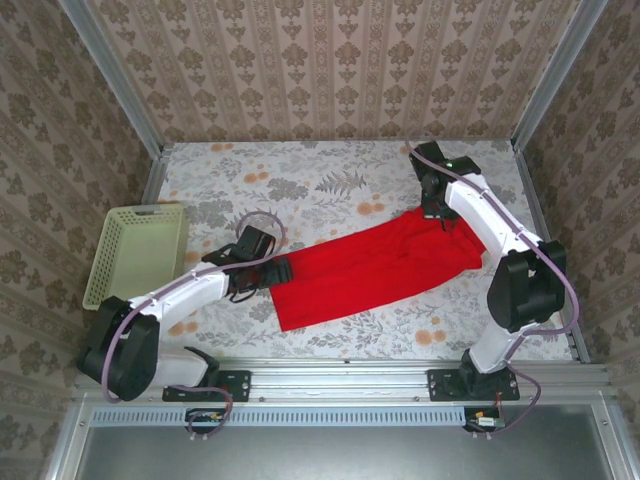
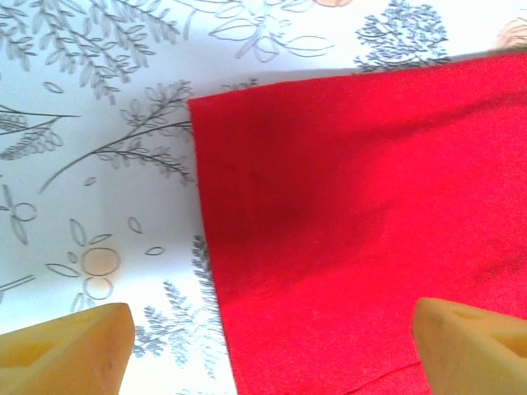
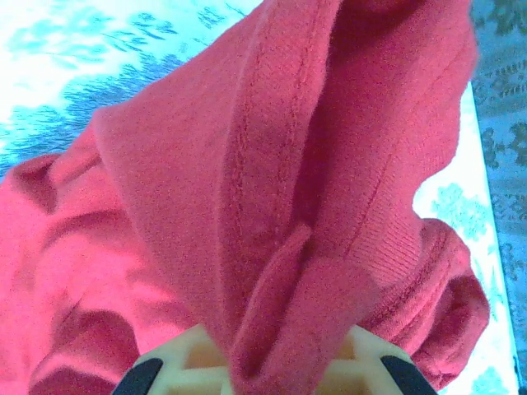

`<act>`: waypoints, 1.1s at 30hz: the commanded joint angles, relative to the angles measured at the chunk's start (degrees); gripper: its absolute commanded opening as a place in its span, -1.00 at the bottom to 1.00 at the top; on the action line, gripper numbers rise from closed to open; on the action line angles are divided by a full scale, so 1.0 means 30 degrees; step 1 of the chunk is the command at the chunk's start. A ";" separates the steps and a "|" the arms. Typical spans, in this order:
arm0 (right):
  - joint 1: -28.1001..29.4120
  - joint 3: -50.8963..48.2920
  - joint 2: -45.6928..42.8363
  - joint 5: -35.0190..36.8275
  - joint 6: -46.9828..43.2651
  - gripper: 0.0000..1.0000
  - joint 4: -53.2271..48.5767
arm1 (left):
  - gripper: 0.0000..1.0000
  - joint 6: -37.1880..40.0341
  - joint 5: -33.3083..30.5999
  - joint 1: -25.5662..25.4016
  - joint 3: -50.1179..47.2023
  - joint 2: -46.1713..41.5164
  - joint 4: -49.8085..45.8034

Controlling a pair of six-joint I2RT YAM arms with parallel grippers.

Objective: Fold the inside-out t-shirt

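- Two pincers are at the t-shirt (image 1: 375, 265), one at each end of it.
- The right pincer (image 3: 272, 370) is pressed together on a bunched fold of red cloth. A stitched hem runs up from between its pale fingers (image 3: 370, 366), and the cloth rises in a loose peak above them.
- From above, this pinch sits at the t-shirt's far right end, where the cloth is gathered and wrinkled.
- The left pincer (image 2: 268, 354) is spread wide and grips nothing. Its yellow fingers (image 2: 70, 346) straddle the t-shirt's near left edge, one over bare table (image 2: 99, 164) and the other over the cloth.
- Just beyond that pincer, a square corner of the t-shirt lies flat and smooth, with a straight edge on each side of it.
- The t-shirt lies as a long red band, slanting from its near left end to its far right end.
- A pale yellow-green basket (image 1: 140, 255) stands well to the left of the t-shirt, apart from it.
- The flower-patterned table shows on all sides of the t-shirt.
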 commanded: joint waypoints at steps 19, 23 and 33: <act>0.8875 0.0531 0.2924 -1.2962 0.6234 -1.00 0.5059 | 0.16 -0.1771 0.0083 -0.1505 -0.3598 0.0996 0.4861; 1.0092 0.1021 0.3483 -1.3397 0.7019 -1.00 0.5659 | 0.10 -0.2091 0.0062 -0.1535 -0.4302 0.0773 0.5489; 1.1089 0.2349 0.4436 -1.3472 0.7390 -0.95 0.5578 | 0.01 -0.2397 -0.0227 -0.1651 -0.4803 -0.0068 0.5536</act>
